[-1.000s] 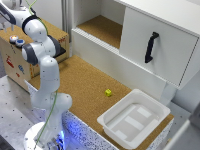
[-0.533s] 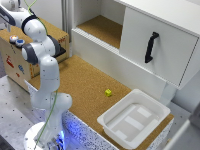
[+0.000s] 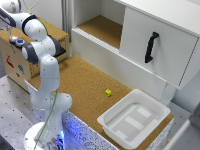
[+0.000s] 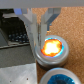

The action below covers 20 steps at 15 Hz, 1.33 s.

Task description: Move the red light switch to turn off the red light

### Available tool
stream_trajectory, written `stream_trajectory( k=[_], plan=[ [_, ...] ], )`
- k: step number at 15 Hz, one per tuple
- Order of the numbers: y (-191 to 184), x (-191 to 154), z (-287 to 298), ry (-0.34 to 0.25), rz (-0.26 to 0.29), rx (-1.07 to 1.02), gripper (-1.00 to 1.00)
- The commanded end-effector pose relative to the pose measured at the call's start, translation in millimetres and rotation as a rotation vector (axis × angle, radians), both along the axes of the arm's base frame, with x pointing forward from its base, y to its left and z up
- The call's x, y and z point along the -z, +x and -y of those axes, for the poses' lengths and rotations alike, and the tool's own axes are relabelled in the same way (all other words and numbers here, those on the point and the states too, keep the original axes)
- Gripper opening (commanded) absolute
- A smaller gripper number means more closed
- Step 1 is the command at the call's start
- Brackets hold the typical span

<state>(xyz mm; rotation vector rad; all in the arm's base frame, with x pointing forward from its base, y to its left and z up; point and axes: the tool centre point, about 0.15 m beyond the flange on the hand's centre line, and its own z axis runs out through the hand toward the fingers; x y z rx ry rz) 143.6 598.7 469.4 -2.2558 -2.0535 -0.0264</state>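
Red light [image 4: 52, 48]: glowing orange-red, blue round cap [image 4: 59, 77] beside it.
Gripper [image 4: 41, 31]: fingers shut just above the light, holding nothing.
Change: arm slightly lowered since earlier frames.

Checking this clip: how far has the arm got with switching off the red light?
Done: the gripper has reached the wooden control box, fingers shut just above the round red light. In hand: nothing gripped; the red light is visible in the wrist view. Left: everything that counts, since the cap glows bright orange-red. The blue round cap sits beside it.
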Motion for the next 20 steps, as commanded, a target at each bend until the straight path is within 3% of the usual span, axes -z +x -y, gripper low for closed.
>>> stream_trajectory(
  k=[1, 4, 7, 9, 10, 15, 20],
  plan=[
    [17.2, 40.0, -8.0, -0.052, -0.013, 0.027, -1.0],
    [12.2, 25.3, -9.9, -0.034, 0.001, 0.015, -1.0],
    [12.2, -40.5, -2.9, 0.003, 0.099, 0.032, -1.0],
    [18.2, -70.6, 5.6, -0.009, 0.112, 0.04, -1.0],
    [22.7, -81.2, 10.1, -0.029, 0.132, 0.044, 1.0],
    [42.4, -93.0, 32.1, -0.041, 0.156, 0.018, 1.0],
    [72.1, -79.2, 94.0, 0.037, 0.168, 0.024, 1.0]
  ],
)
